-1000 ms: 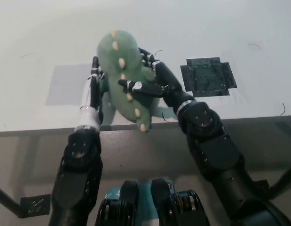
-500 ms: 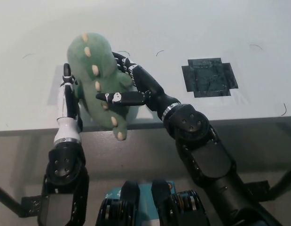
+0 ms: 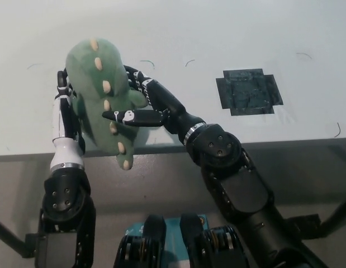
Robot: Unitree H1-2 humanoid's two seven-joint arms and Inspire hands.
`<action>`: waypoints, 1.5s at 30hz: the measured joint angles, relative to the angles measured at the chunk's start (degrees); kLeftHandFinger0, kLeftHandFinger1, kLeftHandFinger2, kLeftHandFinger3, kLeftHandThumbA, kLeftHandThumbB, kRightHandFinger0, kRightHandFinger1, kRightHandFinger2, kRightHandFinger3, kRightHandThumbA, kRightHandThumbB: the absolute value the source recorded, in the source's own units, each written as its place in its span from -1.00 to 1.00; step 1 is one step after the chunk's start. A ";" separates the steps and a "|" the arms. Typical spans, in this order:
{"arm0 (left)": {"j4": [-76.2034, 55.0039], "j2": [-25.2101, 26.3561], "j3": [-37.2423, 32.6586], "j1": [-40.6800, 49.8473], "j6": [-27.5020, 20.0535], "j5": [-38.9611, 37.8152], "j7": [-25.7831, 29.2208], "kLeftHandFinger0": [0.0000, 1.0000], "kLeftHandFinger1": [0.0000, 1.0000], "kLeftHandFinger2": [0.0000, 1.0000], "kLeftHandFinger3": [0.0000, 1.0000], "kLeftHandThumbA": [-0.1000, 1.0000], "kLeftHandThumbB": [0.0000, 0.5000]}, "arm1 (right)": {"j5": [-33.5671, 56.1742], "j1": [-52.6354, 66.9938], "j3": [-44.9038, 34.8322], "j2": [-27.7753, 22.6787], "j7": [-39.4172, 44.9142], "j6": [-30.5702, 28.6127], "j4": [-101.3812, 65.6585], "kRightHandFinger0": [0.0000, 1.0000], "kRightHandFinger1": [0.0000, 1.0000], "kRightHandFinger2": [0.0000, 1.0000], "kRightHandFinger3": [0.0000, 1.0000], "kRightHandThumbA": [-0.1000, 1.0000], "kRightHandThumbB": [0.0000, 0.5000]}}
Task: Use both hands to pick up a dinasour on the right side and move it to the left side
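**Desk:** Where's the toy right now?

**Operator:** The green plush dinosaur [image 3: 103, 95] sits in the left half of the frame, pressed between both hands above the white table [image 3: 228, 33]. Its tail end hangs over the table's near edge. I judge it's lifted rather than resting, though I can't confirm clearance underneath.

**Desk:** Grip on both sides?

**Operator:** My left hand [image 3: 62, 114], the white one, lies flat against the dinosaur's left flank, fingers extended upward along it. My right hand [image 3: 140, 103], the black one, wraps the other flank, with one finger lying across the spiked back. Both are grasping the dinosaur; it's a squeeze, not a hook.

**Desk:** What worries you?

**Operator:** It's soft, so pressure is all that holds it. If one arm eases off or the two drift apart while lowering, I expect it to slip down. With the tail already past the edge, a slip could tip it off toward the floor instead of onto the table. I'd want it further up the frame before letting go.

**Desk:** Anything nearby to snag?

**Operator:** Only the dark taped square [image 3: 249, 91] at right, well apart from the toy.
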 measured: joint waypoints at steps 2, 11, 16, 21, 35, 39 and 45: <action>1.38 0.03 0.72 -0.50 0.45 -0.59 0.00 1.00 1.00 1.00 1.00 1.00 -0.34 | -0.04 -1.22 -0.03 0.14 -0.01 0.01 2.43 1.00 1.00 1.00 1.00 1.00 -0.46; 8.80 0.85 2.18 -4.47 0.70 -2.04 -0.04 1.00 1.00 1.00 1.00 1.00 -0.28 | -0.19 -6.98 -0.94 0.37 -0.12 -0.60 12.17 1.00 1.00 1.00 1.00 1.00 -0.48; 11.72 1.08 2.45 -5.89 0.43 -3.09 -0.08 1.00 1.00 1.00 1.00 1.00 -0.28 | -0.27 -7.92 -1.25 0.35 -0.30 -1.38 14.80 1.00 1.00 1.00 1.00 1.00 -0.56; 15.73 1.32 3.22 -8.02 -0.11 -4.64 -0.38 1.00 1.00 1.00 1.00 1.00 -0.12 | -0.64 -8.99 -1.25 0.34 -1.13 -1.68 16.57 1.00 1.00 1.00 1.00 1.00 -0.55; 24.75 2.60 4.51 -13.17 -3.01 -8.23 -3.05 1.00 1.00 1.00 1.00 1.00 -0.14 | -1.98 -14.59 -1.67 -0.16 -2.69 -5.22 25.60 1.00 1.00 1.00 1.00 1.00 -0.43; 26.31 2.75 4.49 -13.74 -3.82 -8.75 -3.62 1.00 1.00 1.00 1.00 1.00 -0.16 | -2.03 -14.88 -2.48 -0.15 -2.94 -5.49 26.88 1.00 1.00 1.00 1.00 1.00 -0.43; 27.83 2.95 4.49 -14.25 -5.08 -9.30 -4.45 1.00 1.00 1.00 1.00 1.00 -0.14 | -2.38 -14.88 -2.81 -0.15 -3.18 -5.50 26.91 1.00 1.00 1.00 1.00 1.00 -0.52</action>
